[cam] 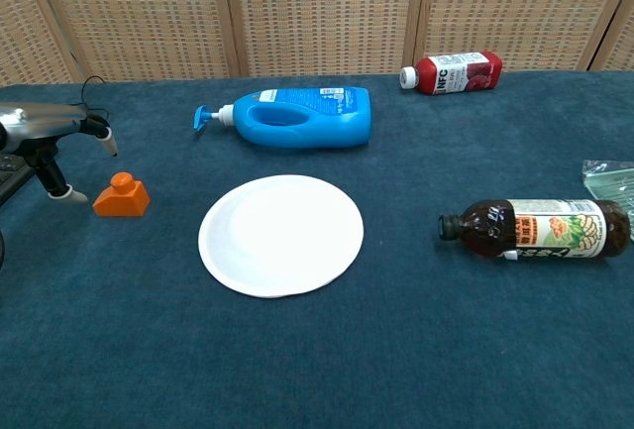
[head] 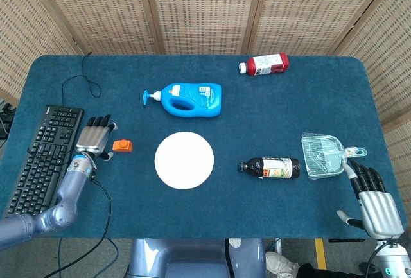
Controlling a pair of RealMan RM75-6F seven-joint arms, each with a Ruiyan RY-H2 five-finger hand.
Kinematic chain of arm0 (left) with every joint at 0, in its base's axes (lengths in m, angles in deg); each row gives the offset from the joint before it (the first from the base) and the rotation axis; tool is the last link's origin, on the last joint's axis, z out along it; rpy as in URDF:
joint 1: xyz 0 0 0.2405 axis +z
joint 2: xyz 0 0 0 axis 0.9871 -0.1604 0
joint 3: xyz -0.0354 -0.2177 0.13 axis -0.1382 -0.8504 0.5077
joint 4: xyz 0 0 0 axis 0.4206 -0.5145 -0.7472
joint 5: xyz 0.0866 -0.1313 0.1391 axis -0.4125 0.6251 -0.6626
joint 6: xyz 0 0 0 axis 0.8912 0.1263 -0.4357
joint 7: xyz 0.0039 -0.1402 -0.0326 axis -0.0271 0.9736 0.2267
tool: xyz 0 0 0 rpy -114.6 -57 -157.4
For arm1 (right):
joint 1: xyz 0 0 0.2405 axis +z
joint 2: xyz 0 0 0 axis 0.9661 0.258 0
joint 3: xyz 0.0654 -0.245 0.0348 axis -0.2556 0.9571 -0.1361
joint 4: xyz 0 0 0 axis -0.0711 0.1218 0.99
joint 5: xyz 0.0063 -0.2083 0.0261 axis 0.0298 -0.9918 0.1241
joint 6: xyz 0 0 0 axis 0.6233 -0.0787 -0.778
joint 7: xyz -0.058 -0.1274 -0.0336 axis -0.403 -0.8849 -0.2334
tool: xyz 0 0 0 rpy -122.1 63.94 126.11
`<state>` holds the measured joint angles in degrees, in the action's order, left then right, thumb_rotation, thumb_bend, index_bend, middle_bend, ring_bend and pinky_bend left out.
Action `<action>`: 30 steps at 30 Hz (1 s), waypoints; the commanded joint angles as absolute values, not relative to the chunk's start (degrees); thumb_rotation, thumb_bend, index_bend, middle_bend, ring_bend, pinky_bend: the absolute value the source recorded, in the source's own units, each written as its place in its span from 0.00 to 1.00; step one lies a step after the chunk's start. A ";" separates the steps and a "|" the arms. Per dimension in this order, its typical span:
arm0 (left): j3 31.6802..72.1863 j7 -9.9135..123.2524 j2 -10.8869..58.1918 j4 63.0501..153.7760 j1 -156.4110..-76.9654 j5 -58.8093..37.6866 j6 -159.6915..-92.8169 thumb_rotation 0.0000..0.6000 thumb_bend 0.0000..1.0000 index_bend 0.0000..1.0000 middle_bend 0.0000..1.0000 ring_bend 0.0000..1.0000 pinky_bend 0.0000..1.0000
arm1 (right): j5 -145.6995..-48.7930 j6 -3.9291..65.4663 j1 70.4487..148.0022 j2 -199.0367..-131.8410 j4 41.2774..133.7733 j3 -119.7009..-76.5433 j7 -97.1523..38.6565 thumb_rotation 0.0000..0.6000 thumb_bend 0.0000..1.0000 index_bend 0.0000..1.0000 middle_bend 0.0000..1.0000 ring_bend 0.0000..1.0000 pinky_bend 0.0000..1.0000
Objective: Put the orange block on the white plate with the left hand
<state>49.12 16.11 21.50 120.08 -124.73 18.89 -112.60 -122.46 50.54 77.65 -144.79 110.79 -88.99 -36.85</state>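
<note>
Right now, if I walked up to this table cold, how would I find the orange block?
Start at the white plate in the middle of the blue table, then look toward the black keyboard on the left. About halfway between lies the orange block, just beside the left hand. It is the only orange thing there, small and squat with a round knob on top.
</note>
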 commanded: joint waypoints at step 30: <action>52.69 15.90 29.28 115.80 -126.54 17.97 -119.41 1.00 0.39 0.56 0.00 0.00 0.00 | -123.79 51.21 77.41 -144.18 111.54 -88.30 -36.10 1.00 0.00 0.00 0.00 0.00 0.00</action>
